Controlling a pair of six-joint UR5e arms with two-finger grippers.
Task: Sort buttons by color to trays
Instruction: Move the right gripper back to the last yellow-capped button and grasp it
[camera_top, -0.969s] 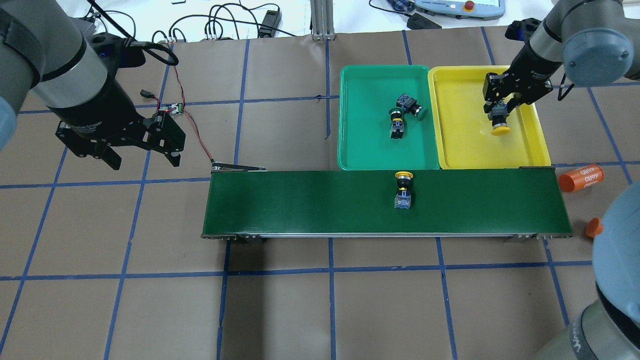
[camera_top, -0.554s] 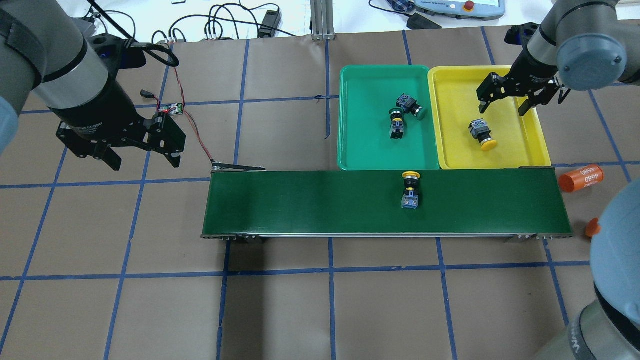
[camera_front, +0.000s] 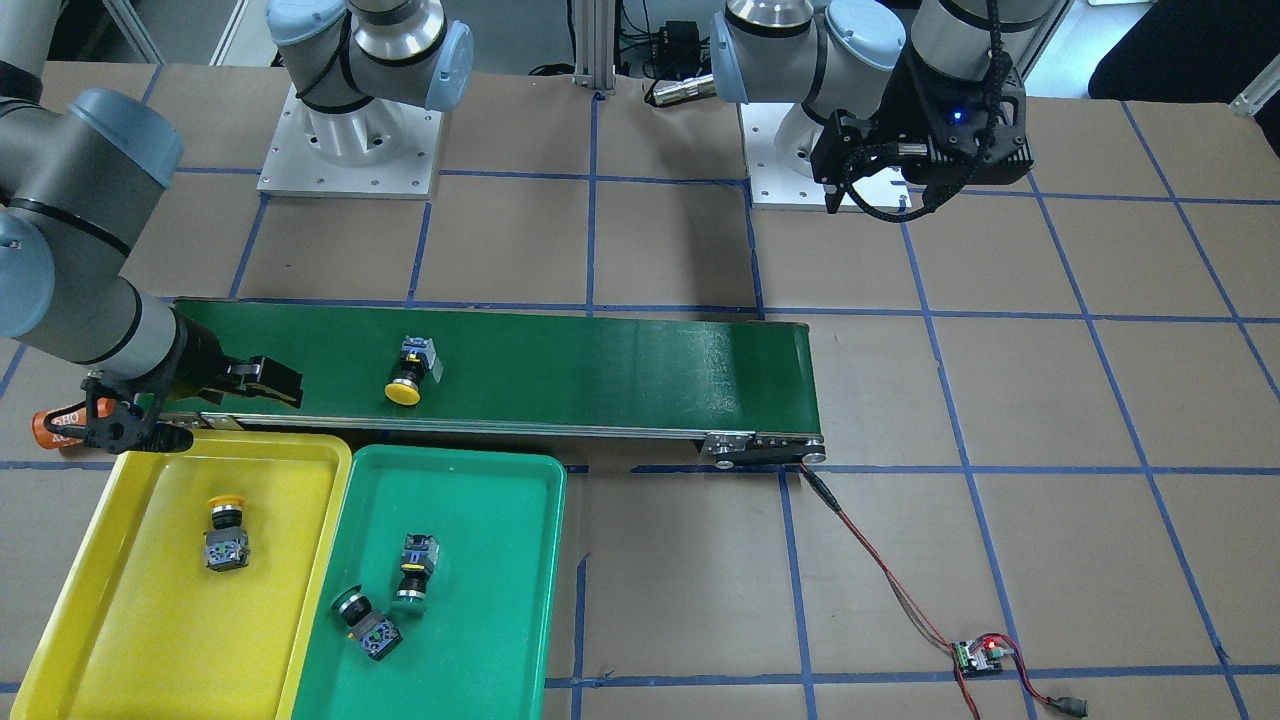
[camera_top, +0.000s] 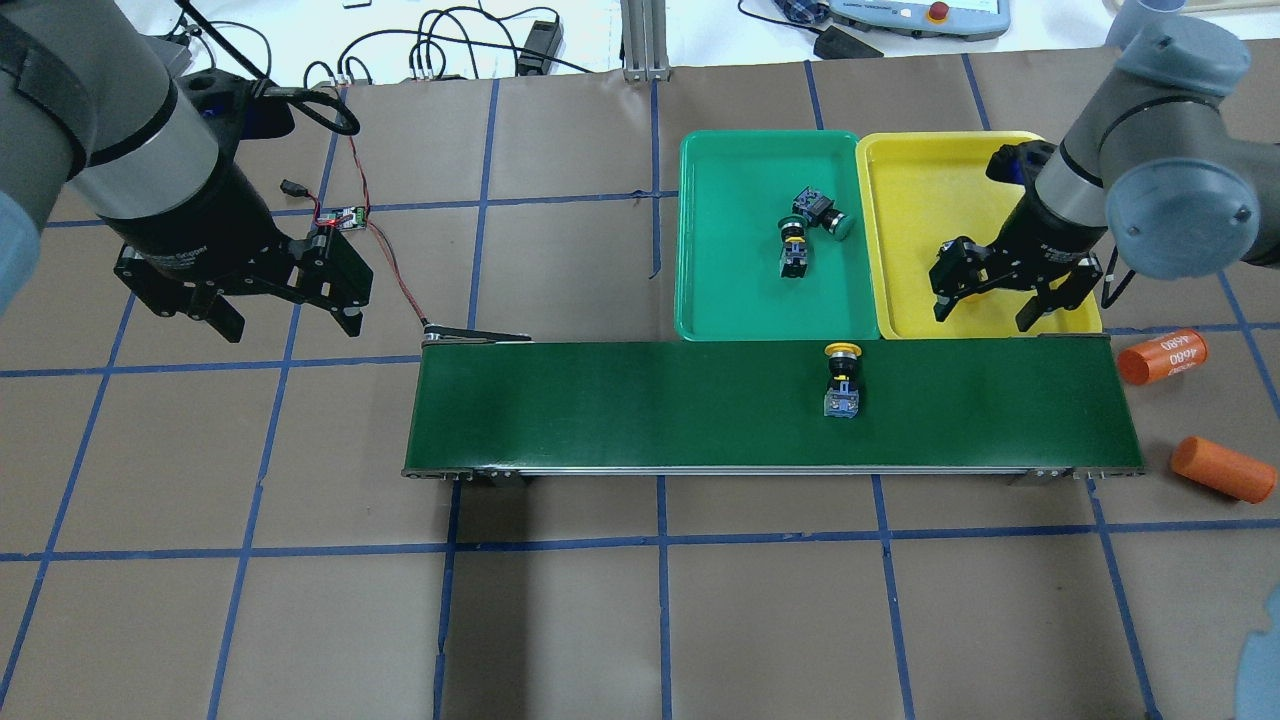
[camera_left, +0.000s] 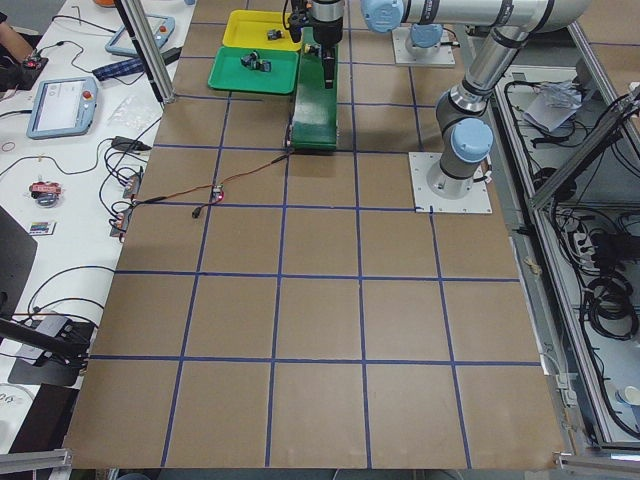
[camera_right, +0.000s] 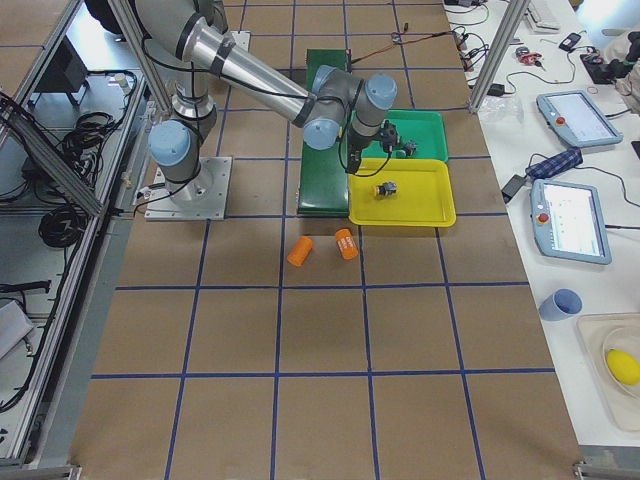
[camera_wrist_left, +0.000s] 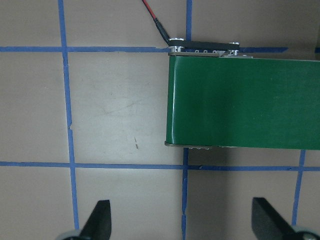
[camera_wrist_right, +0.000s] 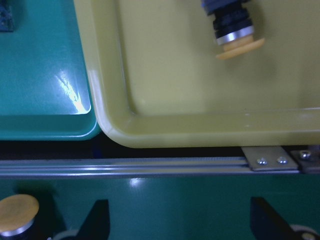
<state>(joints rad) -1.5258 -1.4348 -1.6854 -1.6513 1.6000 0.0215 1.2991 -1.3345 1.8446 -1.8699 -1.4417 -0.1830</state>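
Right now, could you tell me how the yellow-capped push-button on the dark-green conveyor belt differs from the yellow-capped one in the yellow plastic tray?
The yellow-capped belt button lies on the dark-green conveyor belt, unsorted; the yellow-capped tray button lies in the yellow tray. The belt button's cap points toward the green tray; the tray button's cap points toward the belt. Both lie on their sides, ungripped.

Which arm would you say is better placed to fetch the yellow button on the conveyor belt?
Right: the right gripper hangs open near the yellow button; the left gripper is off the conveyor belt, past its other end.
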